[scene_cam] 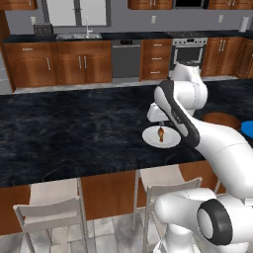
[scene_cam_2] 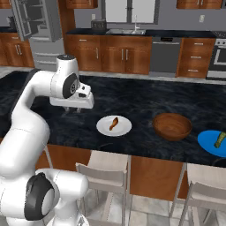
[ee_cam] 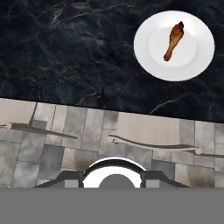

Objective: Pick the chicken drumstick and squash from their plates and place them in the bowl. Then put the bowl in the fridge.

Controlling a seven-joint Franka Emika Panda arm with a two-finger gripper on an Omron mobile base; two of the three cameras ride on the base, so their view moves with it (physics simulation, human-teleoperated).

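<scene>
Stools: nearest to you, two pale wooden bar stools (scene_cam_2: 103, 174) are tucked under the front edge of the island.
Fridge: you see the tall grey metallic fridge (scene_cam_2: 37, 31) at the back left of the right base view, its door swung open.
Island counter: the long black marble counter (scene_cam: 74, 133) carries all the dishes.
Gripper: your white two-finger gripper (scene_cam_2: 73, 108) hangs above the counter, left of the white plate and apart from it. You cannot tell from these views whether the jaws are spread or closed; nothing shows in them.
Bowl: the round reddish-brown wooden bowl (scene_cam_2: 172, 126) sits upright between the two plates.
White plate: the round flat white plate (scene_cam_2: 114, 126) lies near the counter's front edge.
Blue plate: the bright blue round plate (scene_cam_2: 212, 143) lies right of the bowl.
Drumstick: the small brown-orange chicken drumstick (ee_cam: 174, 40) lies on the white plate.
Squash: the small dark green elongated squash (scene_cam_2: 219, 140) rests on the blue plate.
</scene>
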